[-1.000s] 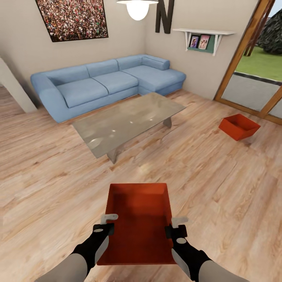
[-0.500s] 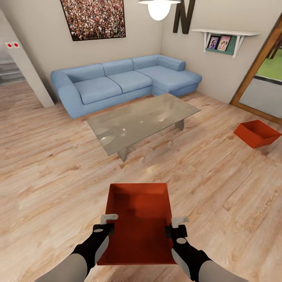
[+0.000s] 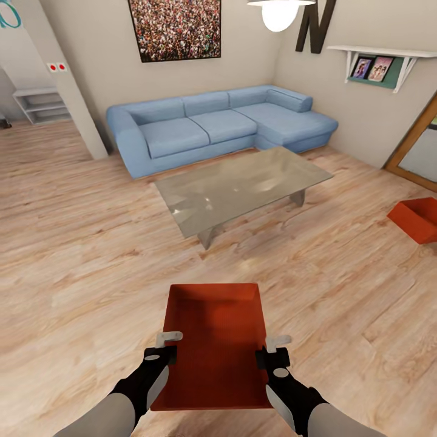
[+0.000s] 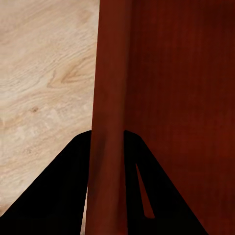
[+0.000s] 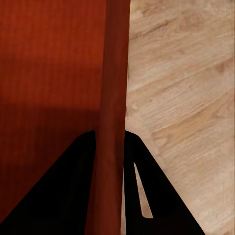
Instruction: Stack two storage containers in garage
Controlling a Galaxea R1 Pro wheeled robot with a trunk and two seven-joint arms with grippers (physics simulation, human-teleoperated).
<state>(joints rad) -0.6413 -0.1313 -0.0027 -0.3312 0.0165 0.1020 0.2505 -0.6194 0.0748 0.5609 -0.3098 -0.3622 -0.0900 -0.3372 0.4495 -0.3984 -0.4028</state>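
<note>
Carrying one red bin (image 3: 215, 340) between both arms, we hold it level in front of us, above the wood-plank floor (image 3: 79, 273). Our left gripper (image 3: 165, 347) pinches its left wall, our right gripper (image 3: 272, 351) its right wall, each with one finger inside and one outside. The second bin (image 3: 419, 220) sits on the planks far to our right, near the glass door, to the right of the glass coffee table (image 3: 243, 185) and blue sofa (image 3: 212, 127). We judge this the carrying step; next we must drive out toward the garage, keeping the grip firm.
</note>
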